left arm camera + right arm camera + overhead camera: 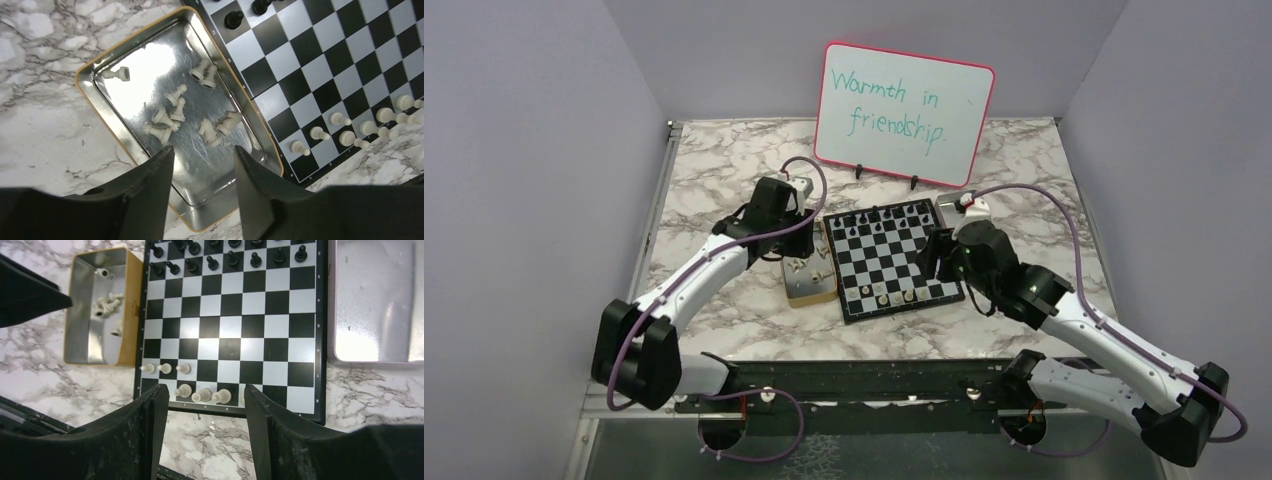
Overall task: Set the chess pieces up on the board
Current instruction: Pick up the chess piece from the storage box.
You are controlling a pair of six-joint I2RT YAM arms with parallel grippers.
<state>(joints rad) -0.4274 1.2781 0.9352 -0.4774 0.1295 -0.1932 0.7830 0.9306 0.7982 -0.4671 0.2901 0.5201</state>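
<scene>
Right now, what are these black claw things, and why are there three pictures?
Those are two robot arms bolted to a marble table. One picture looks down from above. The other two come from a camera on each wrist, looking past that arm's pincer. The left pincer hangs open over a tin holding loose cream chess pieces. The right pincer hangs open over the chessboard. Black pieces stand on the far rows, a few cream ones on the near rows. Neither pincer holds anything.
</scene>
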